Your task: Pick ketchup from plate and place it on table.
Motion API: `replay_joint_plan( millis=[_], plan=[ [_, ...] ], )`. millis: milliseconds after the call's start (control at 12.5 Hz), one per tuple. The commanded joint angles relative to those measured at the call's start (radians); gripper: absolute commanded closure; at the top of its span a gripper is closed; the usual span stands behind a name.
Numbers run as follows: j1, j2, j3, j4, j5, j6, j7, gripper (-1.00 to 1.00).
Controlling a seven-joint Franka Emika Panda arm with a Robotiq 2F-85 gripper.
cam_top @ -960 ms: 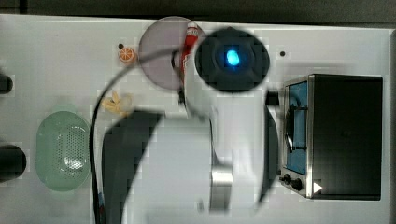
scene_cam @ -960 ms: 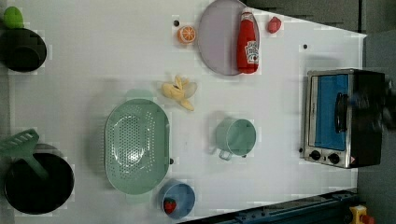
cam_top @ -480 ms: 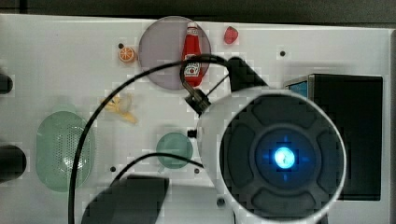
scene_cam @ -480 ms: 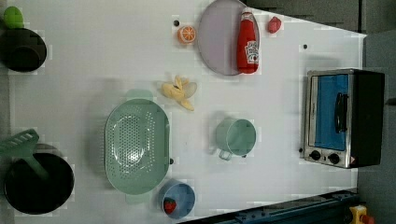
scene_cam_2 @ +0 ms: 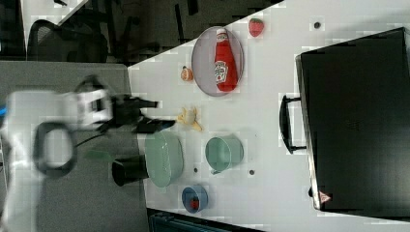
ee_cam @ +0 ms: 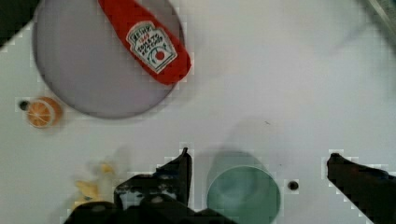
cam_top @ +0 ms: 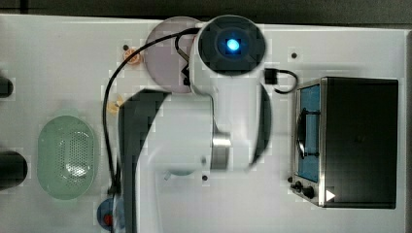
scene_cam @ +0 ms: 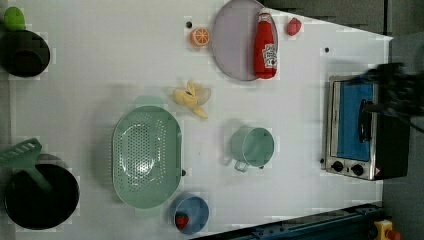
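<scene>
Now the white table [scene_cam: 300, 210] carries the greyish plate [scene_cam: 232, 45], and the ketchup [scene_cam: 265, 47] lies on the plate's edge at the left view's right. Above a green cup [ee_cam: 243, 191], the gripper [ee_cam: 259, 172] has its fingers spread wide, holding nothing.

I'm seeing ketchup [scene_cam: 265, 45] lying on plate [scene_cam: 232, 42], upper middle of left view; orange slice [scene_cam: 200, 36] sitting just left, strawberry [scene_cam: 294, 26] right.
</scene>
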Motion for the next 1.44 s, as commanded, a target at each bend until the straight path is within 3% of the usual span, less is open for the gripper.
replay_joint_plan(
  millis=[80, 560, 1440],
  plan=[
    [0.008, 0.076, 0.014, -0.01, 0.01, 0.083, -0.191, -1.0],
    [0.008, 0.302, 0.014, 0.055, 0.007, 0.281, -0.508, -1.0],
    [0.031, 0.668, 0.015, 0.332, -0.054, 0.379, -0.645, -1.0]
  ],
)
